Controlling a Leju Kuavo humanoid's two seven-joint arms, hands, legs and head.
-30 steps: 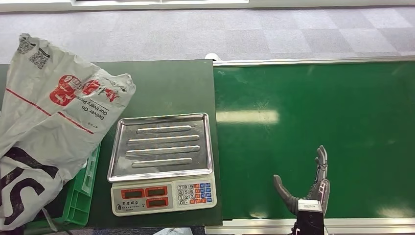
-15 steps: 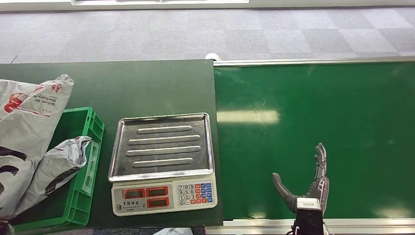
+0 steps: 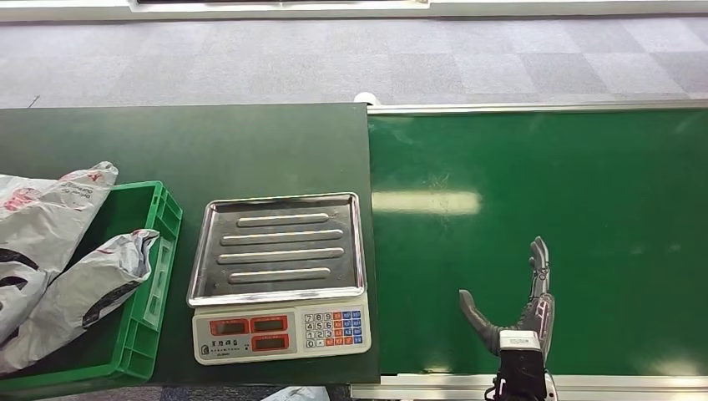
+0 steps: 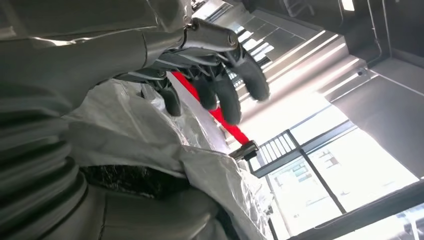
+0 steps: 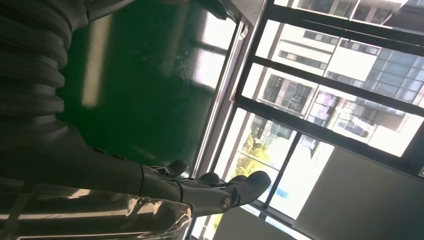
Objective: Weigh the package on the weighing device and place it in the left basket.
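The package (image 3: 50,251) is a crumpled grey-white plastic mailer with red and black print. It lies in the green basket (image 3: 163,242) at the left, one end hanging over the basket's far rim and running off the picture's left edge. In the left wrist view my left hand (image 4: 150,55) has let go of the package (image 4: 150,135), which runs between its curled dark fingers (image 4: 225,100) and thumb. The weighing scale (image 3: 280,330) stands mid-table with its steel tray (image 3: 280,249) bare. My right hand (image 3: 518,313) hovers over the green belt, fingers spread and holding nothing; its fingers (image 5: 215,192) stretch out straight.
The scale and basket stand on a dark green table (image 3: 209,142). To the right runs a bright green conveyor belt (image 3: 543,184) with metal edge rails. Grey carpet floor lies beyond.
The package has come down from above the table's left side into the basket and now lies lower and more folded. My right hand has shifted slightly; the view has nudged a little.
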